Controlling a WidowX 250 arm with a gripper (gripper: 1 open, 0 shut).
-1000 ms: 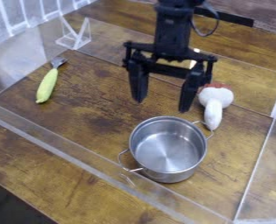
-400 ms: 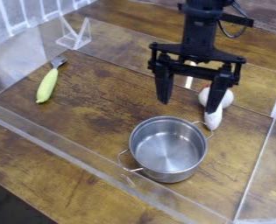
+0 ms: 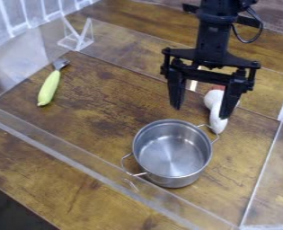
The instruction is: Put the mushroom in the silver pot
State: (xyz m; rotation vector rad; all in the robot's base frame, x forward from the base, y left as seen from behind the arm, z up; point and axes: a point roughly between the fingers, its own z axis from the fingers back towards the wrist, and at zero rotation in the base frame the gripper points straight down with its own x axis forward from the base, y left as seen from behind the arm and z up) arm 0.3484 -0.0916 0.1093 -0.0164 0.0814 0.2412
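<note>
The mushroom point(image 3: 216, 115) lies on the wooden table at the right, its white stem toward me and its reddish cap partly behind a finger. My gripper point(image 3: 204, 106) hangs open just above and slightly left of it, black fingers point(image 3: 179, 93) pointing down and spread wide; the right finger overlaps the mushroom in view. The silver pot point(image 3: 172, 154) stands upright in front of the gripper, nothing inside it.
A utensil with a thick yellow-green handle lies at the far left. Clear acrylic walls point(image 3: 72, 149) fence the work area along the front and sides. A small clear stand point(image 3: 74, 36) sits at the back left.
The arm has shifted to the right, from beside the mushroom to nearly over it. Its fingers have stayed wide apart. Mushroom and pot have not moved.
</note>
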